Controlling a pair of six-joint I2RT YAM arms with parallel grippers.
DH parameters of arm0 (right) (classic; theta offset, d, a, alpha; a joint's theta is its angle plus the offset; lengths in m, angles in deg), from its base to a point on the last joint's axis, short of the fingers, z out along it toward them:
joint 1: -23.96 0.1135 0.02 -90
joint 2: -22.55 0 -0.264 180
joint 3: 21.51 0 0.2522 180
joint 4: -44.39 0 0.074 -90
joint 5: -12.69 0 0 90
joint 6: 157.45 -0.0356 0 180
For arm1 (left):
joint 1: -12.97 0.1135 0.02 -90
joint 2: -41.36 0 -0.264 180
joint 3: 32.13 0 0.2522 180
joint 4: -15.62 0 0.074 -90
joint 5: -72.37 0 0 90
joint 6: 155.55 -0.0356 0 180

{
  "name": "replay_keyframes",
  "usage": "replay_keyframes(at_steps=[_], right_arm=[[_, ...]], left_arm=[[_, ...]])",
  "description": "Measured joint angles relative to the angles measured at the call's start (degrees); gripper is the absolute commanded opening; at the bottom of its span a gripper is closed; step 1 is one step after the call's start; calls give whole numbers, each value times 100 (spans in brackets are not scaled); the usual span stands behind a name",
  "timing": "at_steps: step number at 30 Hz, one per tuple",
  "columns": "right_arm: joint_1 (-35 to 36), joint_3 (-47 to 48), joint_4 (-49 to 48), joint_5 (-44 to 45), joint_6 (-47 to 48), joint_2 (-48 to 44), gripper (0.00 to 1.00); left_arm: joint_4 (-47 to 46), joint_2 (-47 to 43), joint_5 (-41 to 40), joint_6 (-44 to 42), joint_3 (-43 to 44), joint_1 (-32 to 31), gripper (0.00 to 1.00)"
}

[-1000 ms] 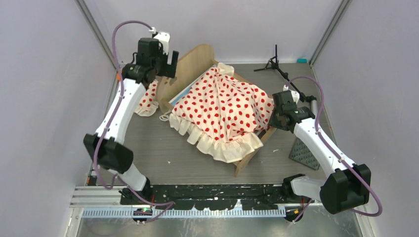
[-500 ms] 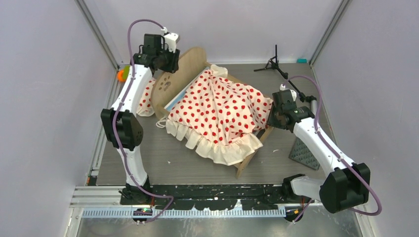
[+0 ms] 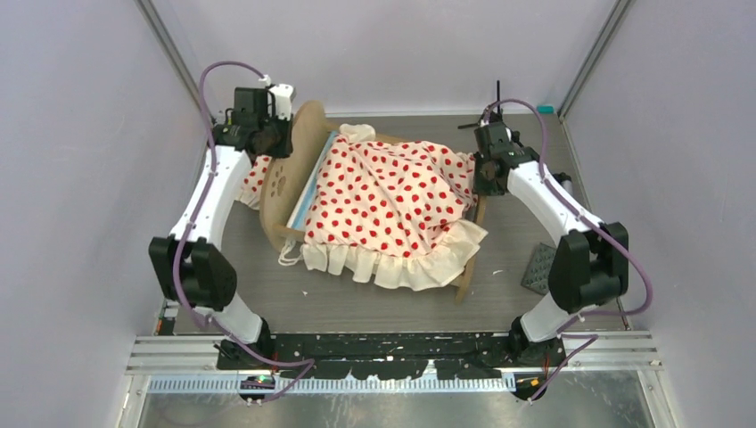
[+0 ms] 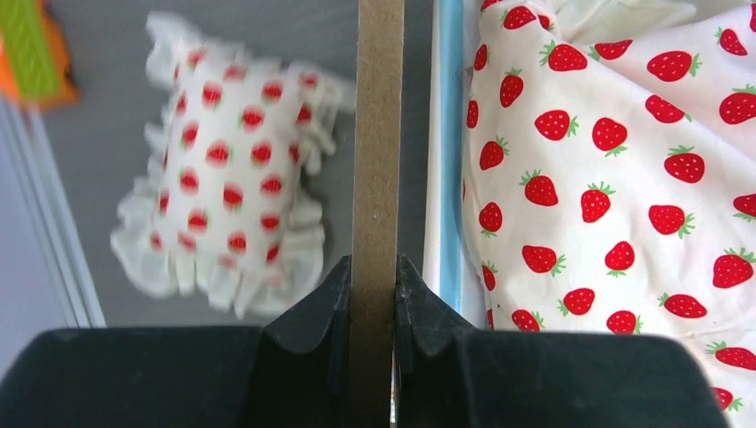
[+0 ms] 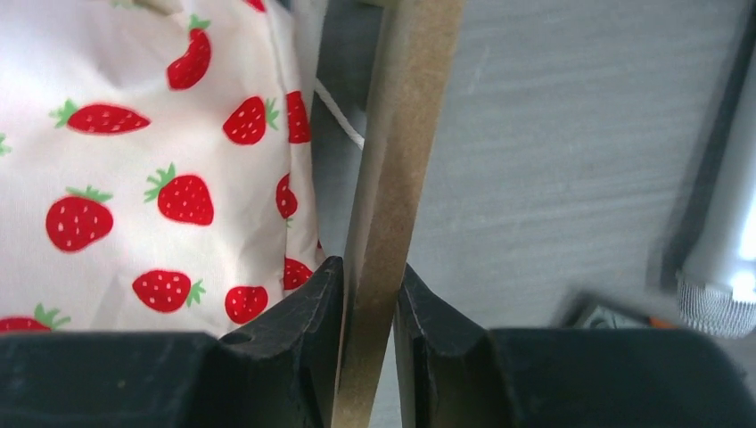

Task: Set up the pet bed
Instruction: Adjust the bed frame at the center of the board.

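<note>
Left gripper (image 4: 374, 272) and right gripper (image 5: 369, 281): I'm clamped on each end board of the small light-wood pet bed (image 3: 285, 178). Cream strawberry-print ruffled blanket (image 3: 392, 192) is on; matching ruffled pillow (image 4: 234, 192) lies outside, unplaced.

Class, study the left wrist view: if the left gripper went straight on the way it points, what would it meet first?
The pet bed's wooden end board: the left gripper is clamped on its edge, so it would probably just slide further onto it. Depth beyond is unclear.
</note>
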Motion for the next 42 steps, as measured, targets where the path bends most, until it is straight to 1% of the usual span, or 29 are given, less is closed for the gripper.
replay_keyframes(at_steps=[6, 7, 9, 10, 11, 12, 13, 14, 15, 18, 20, 22, 25, 27, 28, 30, 32, 34, 36, 37, 40, 42], right_arm=[[-28, 1106, -225, -271, 562, 1069, 1], [-28, 1281, -278, -352, 640, 1233, 5], [-28, 1569, -334, -487, 734, 1480, 18], [-28, 1700, -356, -564, 769, 1591, 25], [-26, 1832, -356, -645, 800, 1687, 35], [-17, 1908, -356, -702, 817, 1744, 46], [-9, 1939, -369, -750, 824, 1764, 53], [2, 1939, -387, -787, 817, 1764, 57], [20, 1937, -396, -780, 817, 1740, 61], [46, 1834, -400, -634, 798, 1506, 70], [61, 1770, -323, -455, 780, 1237, 72], [66, 1725, -236, -227, 728, 841, 73], [61, 1613, -125, -35, 507, 177, 74], [55, 1464, -39, -101, 361, -334, 74], [46, 1366, -15, -192, 321, -553, 75], [42, 1029, -2, -511, 208, -1115, 74], [107, 640, -28, -863, 118, -1648, 74], [439, 223, -98, -1005, 13, -2140, 74], [1147, -96, -111, -1005, -98, -2538, 74], [1812, -243, -164, -898, -181, -2719, 74], [3303, -470, -385, -662, -389, -2848, 73], [3939, -595, -540, -448, -553, -2756, 68]], left_arm=[[354, -1366, -876, 894, -1292, 4, 0], [363, -1558, -977, 1016, -1464, 0, 1], [363, -1884, -1141, 1191, -1757, -11, 7], [372, -2022, -1239, 1292, -1875, -20, 15], [398, -2133, -1333, 1362, -1958, -33, 23], [446, -2201, -1414, 1427, -2000, -42, 29], [516, -2238, -1464, 1445, -2004, -50, 36], [555, -2258, -1488, 1423, -2000, -63, 43], [577, -2284, -1504, 1397, -1982, -92, 49], [717, -2385, -1558, 1386, -1738, -168, 58], [796, -2481, -1620, 1410, -1475, -192, 61], [863, -2621, -1722, 1482, -1143, -195, 60], [1003, -2863, -1762, 1685, -632, -195, 57], [1091, -3071, -1679, 1875, -472, -256, 55], [1132, -3195, -1663, 1963, -481, -356, 55], [1211, -3469, -1659, 2140, -662, -763, 53], [1272, -3764, -1714, 2343, -1073, -1377, 50], [1397, -3950, -1773, 2500, -1403, -1821, 49], [1515, -4135, -1862, 2669, -1768, -2151, 49], [1572, -4256, -1906, 2754, -1961, -2227, 49], [1703, -4717, -1980, 3001, -2437, -2273, 48], [1744, -5073, -1950, 3163, -2723, -2273, 48]])
